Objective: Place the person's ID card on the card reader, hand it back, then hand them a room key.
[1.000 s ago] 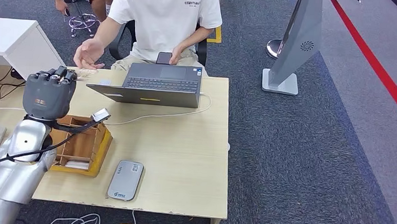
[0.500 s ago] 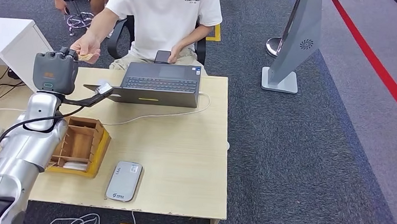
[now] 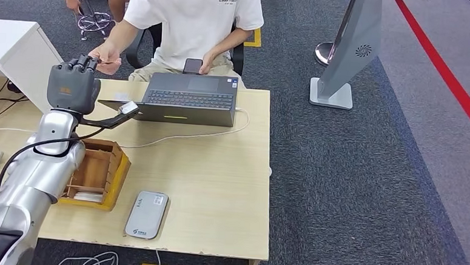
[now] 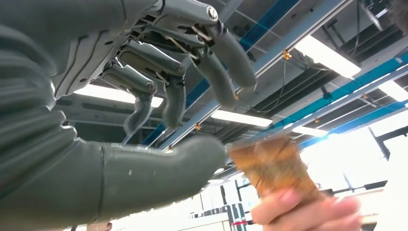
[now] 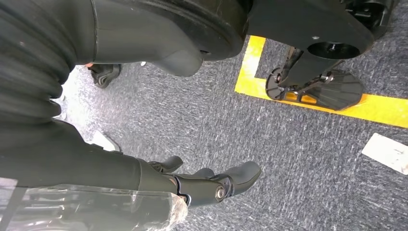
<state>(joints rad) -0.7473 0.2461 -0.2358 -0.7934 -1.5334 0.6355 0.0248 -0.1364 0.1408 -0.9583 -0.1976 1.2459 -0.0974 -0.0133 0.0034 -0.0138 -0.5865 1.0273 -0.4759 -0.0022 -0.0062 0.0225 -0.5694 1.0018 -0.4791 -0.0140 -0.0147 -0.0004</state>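
**Tan card at the handover point**

Tan and thin, the card point(image 4: 272, 163) is pinched at one end by the person's hand point(image 3: 105, 57), raised beyond the far left corner of the table point(image 3: 217, 186). The left hand point(image 3: 72, 86) is lifted to meet it, fingers point(image 4: 226, 62) apart and thumb point(image 4: 159, 168) extended, holding nothing; in the left wrist view the thumb tip lies just beside the card's free end, and contact cannot be confirmed. The right hand point(image 5: 207, 185) hangs beside the body above the carpet with fingers loosely curled and nothing in them.

Handling, judged: the card is likely light, stiff and smooth, so it may slip from a weak pinch. Take hold on the free end, thumb on one flat face and fingers on the other, clear of the person's fingertips. The card reader point(image 3: 147, 214) lies flat near the table's front edge, beside the wooden box point(image 3: 97, 174).
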